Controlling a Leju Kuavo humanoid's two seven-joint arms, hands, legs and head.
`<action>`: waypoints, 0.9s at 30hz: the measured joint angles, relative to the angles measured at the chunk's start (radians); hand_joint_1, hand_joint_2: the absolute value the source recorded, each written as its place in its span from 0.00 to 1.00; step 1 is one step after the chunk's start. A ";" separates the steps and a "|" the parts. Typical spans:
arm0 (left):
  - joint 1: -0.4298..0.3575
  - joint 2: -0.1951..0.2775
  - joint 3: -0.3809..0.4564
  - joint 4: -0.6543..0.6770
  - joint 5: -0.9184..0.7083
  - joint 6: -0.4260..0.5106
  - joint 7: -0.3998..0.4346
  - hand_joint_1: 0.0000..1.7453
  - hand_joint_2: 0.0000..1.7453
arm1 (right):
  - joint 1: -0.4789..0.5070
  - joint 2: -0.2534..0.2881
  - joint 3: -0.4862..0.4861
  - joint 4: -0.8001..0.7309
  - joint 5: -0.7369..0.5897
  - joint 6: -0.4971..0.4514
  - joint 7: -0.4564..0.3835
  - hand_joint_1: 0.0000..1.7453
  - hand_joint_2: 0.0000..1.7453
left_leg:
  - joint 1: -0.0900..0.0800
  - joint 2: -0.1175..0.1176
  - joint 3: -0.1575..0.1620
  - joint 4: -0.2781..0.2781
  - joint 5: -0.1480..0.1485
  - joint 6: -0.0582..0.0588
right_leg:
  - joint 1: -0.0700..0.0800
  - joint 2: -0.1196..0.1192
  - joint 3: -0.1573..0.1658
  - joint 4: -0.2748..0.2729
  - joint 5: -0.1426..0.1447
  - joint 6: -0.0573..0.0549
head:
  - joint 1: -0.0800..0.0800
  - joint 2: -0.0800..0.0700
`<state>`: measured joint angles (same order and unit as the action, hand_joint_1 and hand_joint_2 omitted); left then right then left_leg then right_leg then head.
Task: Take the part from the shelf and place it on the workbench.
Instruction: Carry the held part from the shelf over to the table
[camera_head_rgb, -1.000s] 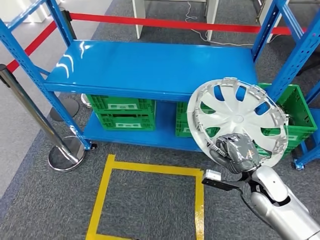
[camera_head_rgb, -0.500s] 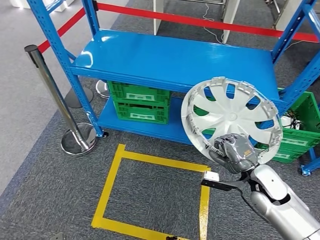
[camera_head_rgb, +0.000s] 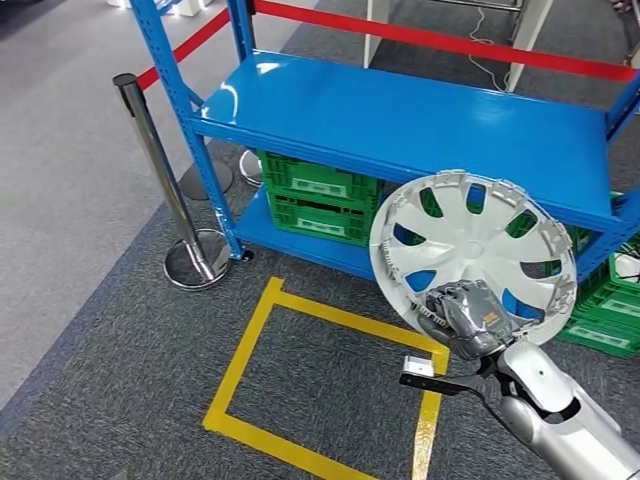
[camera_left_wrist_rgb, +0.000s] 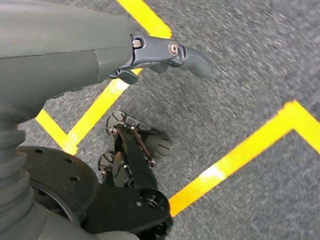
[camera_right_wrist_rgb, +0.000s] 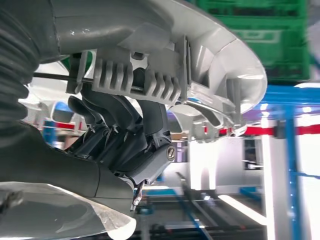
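Your part, a silver wheel cover (camera_head_rgb: 472, 255), sits right of centre in the head view, clear of the shelf (camera_head_rgb: 407, 120) and gripped at its lower rim by the right hand (camera_head_rgb: 464, 318), fingers curled round the clip edge. It looks light, thin and springy, so keep hold at the rim. Your left hand (camera_left_wrist_rgb: 166, 52) hangs over the carpet, apparently holding nothing. Green crates (camera_head_rgb: 321, 195) sit under the shelf; their contents are hidden.

**Blue shelf on grey carpet**

The blue shelf (camera_head_rgb: 423, 125) stands on the grey carpet floor (camera_head_rgb: 98, 300). Green crates (camera_head_rgb: 321, 195) sit on its lower level. Yellow tape (camera_head_rgb: 249, 350) marks a square on the floor, beside a stanchion base (camera_head_rgb: 195, 262).
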<state>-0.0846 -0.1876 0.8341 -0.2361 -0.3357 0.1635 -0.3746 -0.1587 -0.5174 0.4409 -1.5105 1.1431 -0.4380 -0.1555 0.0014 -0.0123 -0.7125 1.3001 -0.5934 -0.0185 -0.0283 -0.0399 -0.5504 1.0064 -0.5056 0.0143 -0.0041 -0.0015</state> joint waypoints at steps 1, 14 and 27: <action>0.001 0.000 0.000 0.000 0.000 -0.001 0.000 0.00 1.00 | -0.005 0.002 0.004 0.000 0.002 0.004 -0.002 1.00 1.00 | 0.002 0.004 0.018 -0.034 0.026 -0.001 | 0.000 -0.011 0.001 0.000 0.000 0.000 | 0.000 0.000; -0.004 0.002 0.002 0.000 0.000 -0.003 -0.003 0.00 1.00 | -0.049 0.011 0.038 0.012 0.006 0.010 -0.004 1.00 1.00 | -0.012 -0.011 0.120 -0.300 0.146 0.061 | 0.003 0.037 -0.131 0.279 -0.140 0.034 | 0.010 0.000; -0.003 -0.001 0.002 0.000 -0.005 -0.003 -0.004 0.00 1.00 | -0.047 0.017 0.056 0.022 0.011 0.007 0.003 1.00 1.00 | -0.011 -0.034 0.026 -0.145 0.081 0.008 | -0.009 0.053 -0.011 0.025 -0.011 0.006 | -0.002 0.000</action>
<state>-0.0871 -0.1888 0.8362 -0.2361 -0.3410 0.1606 -0.3786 -0.2054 -0.5002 0.4974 -1.4886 1.1545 -0.4309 -0.1525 -0.0097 -0.0463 -0.6870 1.1553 -0.5129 -0.0107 -0.0378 0.0129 -0.5619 1.0311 -0.5168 0.0202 -0.0065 -0.0015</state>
